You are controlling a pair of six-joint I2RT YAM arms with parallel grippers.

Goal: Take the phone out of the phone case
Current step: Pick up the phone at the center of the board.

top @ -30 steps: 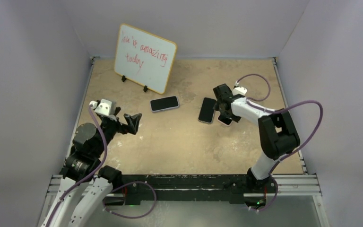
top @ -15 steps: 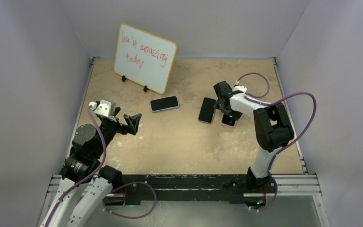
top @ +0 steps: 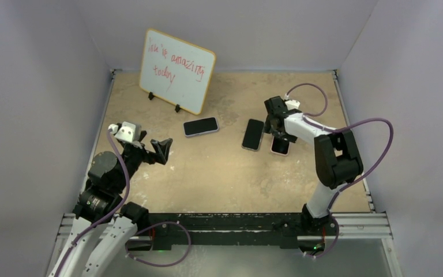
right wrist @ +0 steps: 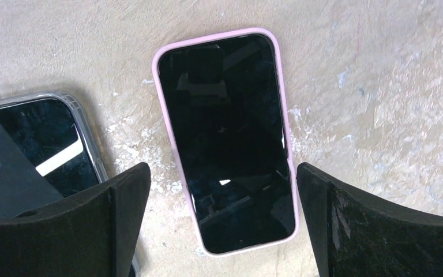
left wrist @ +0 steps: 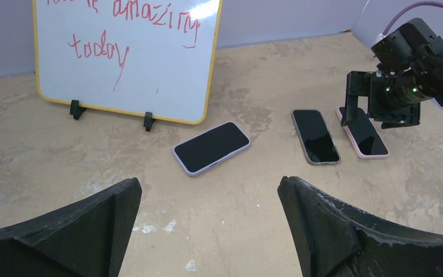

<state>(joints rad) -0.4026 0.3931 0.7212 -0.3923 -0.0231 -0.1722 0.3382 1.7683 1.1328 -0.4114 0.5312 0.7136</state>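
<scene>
Three phones lie screen-up on the tan table. The phone in the pink case (right wrist: 228,138) lies directly under my right gripper (right wrist: 222,167), which is open, with one finger on each side of the phone's near end and not touching it. In the top view this pink-cased phone (top: 280,145) sits just in front of the right gripper (top: 276,126). A phone in a clear case (top: 253,134) lies beside it to the left. A phone in a lilac case (top: 201,126) lies at the centre. My left gripper (left wrist: 209,182) hangs open and empty at the left (top: 162,147).
A whiteboard (top: 176,70) with red writing stands on small feet at the back left. Grey walls close in the table on three sides. The clear-cased phone (right wrist: 40,150) lies partly under the right gripper's left finger.
The right gripper has shifted a little to the right and towards the back, so more of the pink-cased phone shows in front of it. The left arm has not moved.
</scene>
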